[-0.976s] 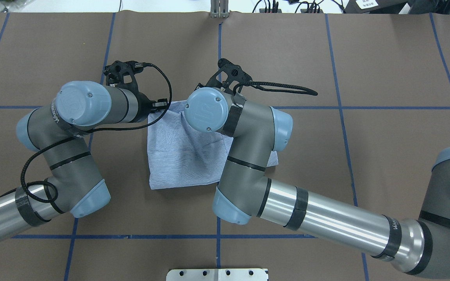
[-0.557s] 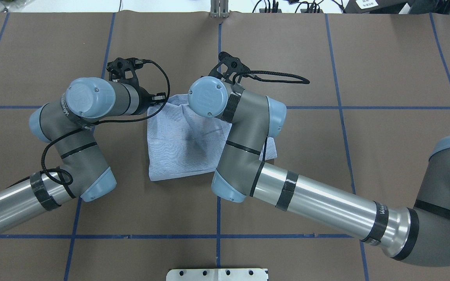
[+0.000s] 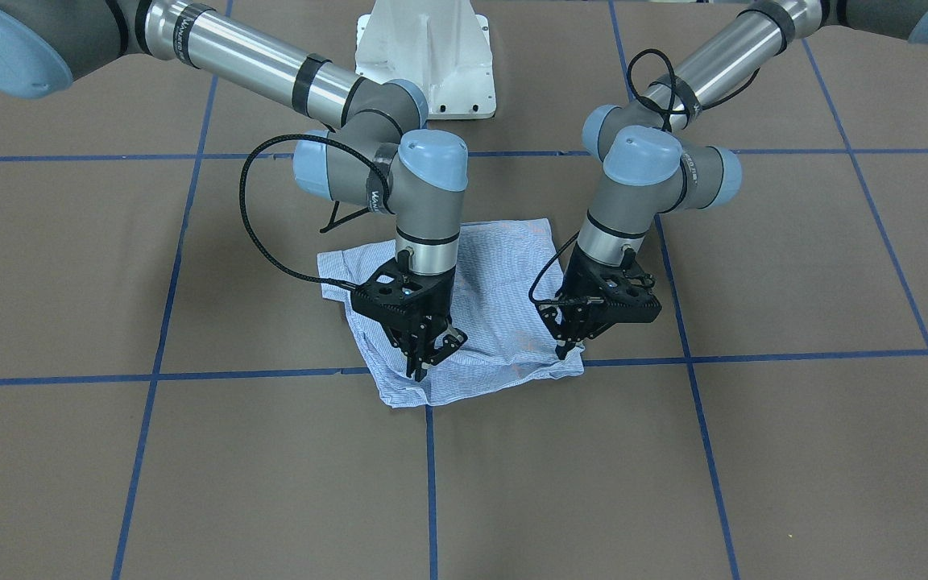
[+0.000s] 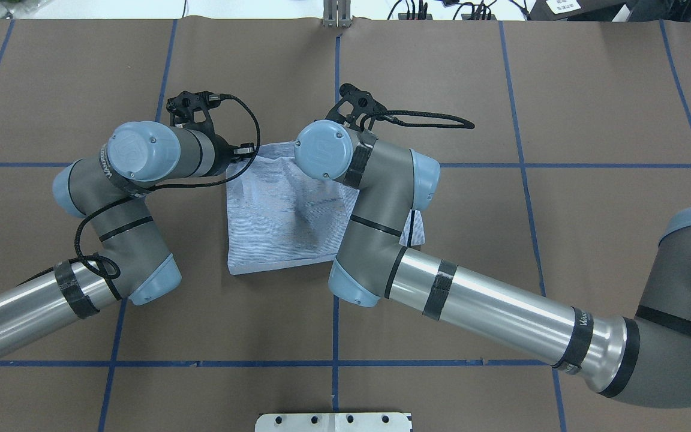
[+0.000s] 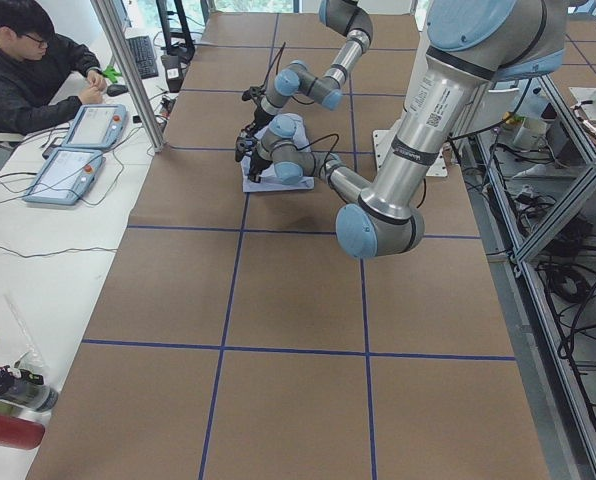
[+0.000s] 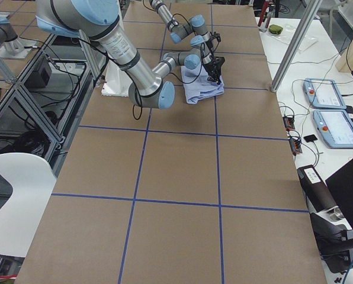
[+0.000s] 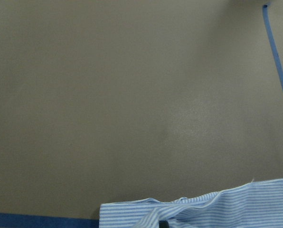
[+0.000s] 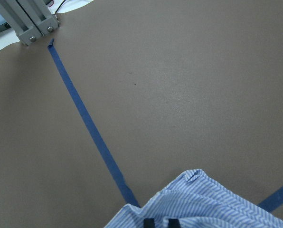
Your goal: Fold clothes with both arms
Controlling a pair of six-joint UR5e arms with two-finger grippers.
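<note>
Near the middle of the brown paper-covered table (image 4: 591, 90), well away from its corners, a light blue-and-white finely striped cloth shirt (image 4: 273, 210) lies folded into a rumpled rough square over a crossing of blue tape lines (image 3: 271, 374). Along the shirt's edge facing the table's far side from the robot, the black two-finger right gripper (image 3: 422, 364) points down, pinched on a raised fold, and the black two-finger left gripper (image 3: 564, 348) is clamped on the neighbouring corner
</note>
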